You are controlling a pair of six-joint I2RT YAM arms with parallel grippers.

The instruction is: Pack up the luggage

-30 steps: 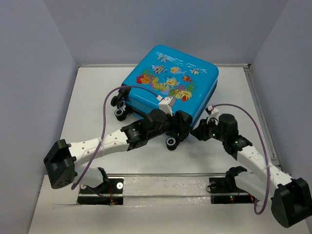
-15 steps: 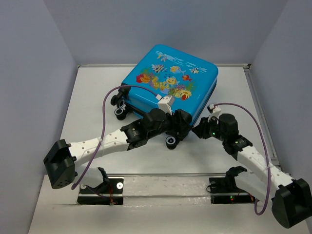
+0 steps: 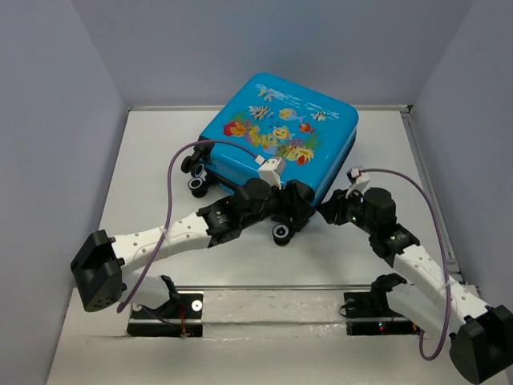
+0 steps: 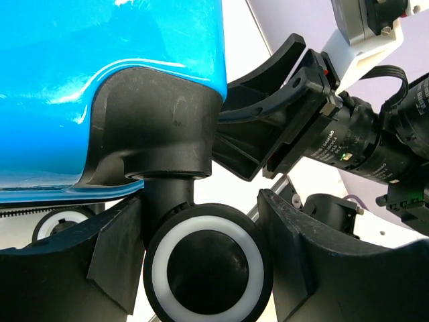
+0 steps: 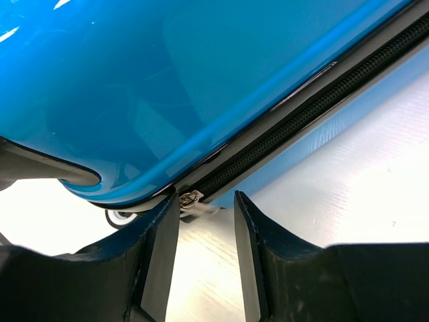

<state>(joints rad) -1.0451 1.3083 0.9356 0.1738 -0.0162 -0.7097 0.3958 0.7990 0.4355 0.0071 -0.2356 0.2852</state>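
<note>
Upward and slightly away from the bases – that is how the right arm's wrist has shifted over the last second, its base link sinking lower in the overhead view, while the left arm and the suitcase have barely changed.

Now the small blue hard-shell suitcase lies on the worktop toward the far side, fish-and-coral face up, with its wheeled end turned toward the arms. Its two shells are together.

At the near corner, the left end effector straddles a caster wheel. Both fingers sit hard against the wheel's sides, so it looks clamped on the wheel, probably steadying the case.

At the edge just right of that corner, the right end effector has its fingers parted. The metal zipper pull sits in the gap, close beside the left finger, and is not pinched. The black zipper runs off to the right of the pull, and its teeth look meshed along that stretch. Past the pull, around the corner, the seam is out of sight.

As for progress, the lid is down and nothing of the contents shows, so any filling seems to be over. What remains – by my reading – is sealing: closing on the pull and drawing it along whatever part of the seam is unfastened. How much of it that is cannot be told from these views.
</note>
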